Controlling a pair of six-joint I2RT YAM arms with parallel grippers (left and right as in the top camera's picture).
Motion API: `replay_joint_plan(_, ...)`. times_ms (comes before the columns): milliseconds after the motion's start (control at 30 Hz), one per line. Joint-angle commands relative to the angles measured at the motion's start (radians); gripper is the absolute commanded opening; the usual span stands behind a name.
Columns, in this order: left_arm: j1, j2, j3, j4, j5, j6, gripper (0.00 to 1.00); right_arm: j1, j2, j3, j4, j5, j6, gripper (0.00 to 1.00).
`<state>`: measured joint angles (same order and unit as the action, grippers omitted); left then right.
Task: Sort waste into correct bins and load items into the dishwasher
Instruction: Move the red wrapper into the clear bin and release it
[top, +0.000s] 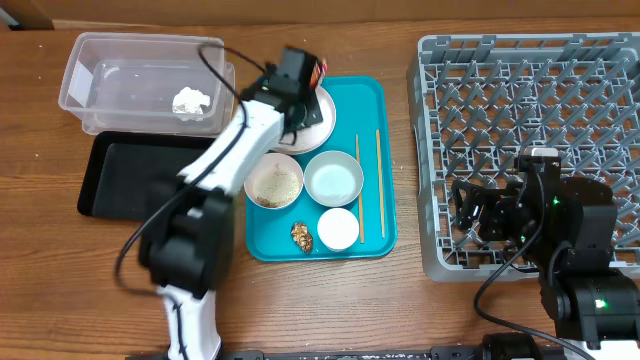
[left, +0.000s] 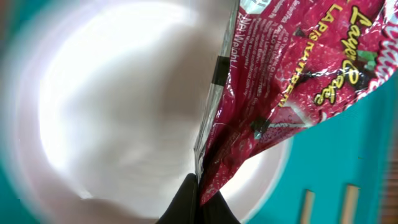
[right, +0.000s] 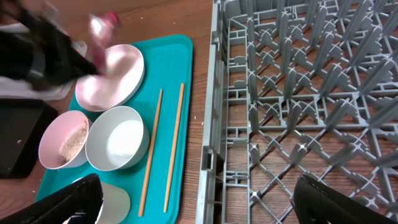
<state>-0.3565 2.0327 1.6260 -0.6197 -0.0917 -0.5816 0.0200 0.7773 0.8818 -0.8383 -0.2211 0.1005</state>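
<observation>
My left gripper (top: 305, 76) (left: 200, 202) is shut on the lower edge of the red-and-white wrapper (top: 318, 69) (left: 298, 81), just above the white plate (top: 320, 122) (left: 124, 112) (right: 115, 71). On the teal tray (top: 372, 100) sit a bowl with rice grains (top: 274, 182) (right: 65, 140), a pale-blue bowl (top: 333, 178) (right: 118, 140), a small cup (top: 338, 228), a brown lump (top: 302, 236) and two chopsticks (top: 380, 180) (right: 174, 146). My right gripper (top: 480, 215) (right: 205, 199) hangs open and empty over the front left corner of the grey dish rack (top: 530, 110) (right: 298, 93).
A clear tub (top: 120, 60) with a white crumpled scrap (top: 190, 101) stands at the back left. The black tray (top: 130, 175) lies in front of it, left of the teal tray. Bare wood runs between the teal tray and the rack.
</observation>
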Motion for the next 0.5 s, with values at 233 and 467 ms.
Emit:
replay_joint_plan(233,0.209,-0.223,0.039,-0.079,-0.132,0.14,0.04,-0.003,-0.001,0.029,0.005,-0.004,0.001,1.0)
replay_joint_plan(467,0.363,-0.194,0.039,-0.138,-0.114,0.14,0.04,-0.003,-0.001,0.029,0.006,-0.004,0.001,1.0)
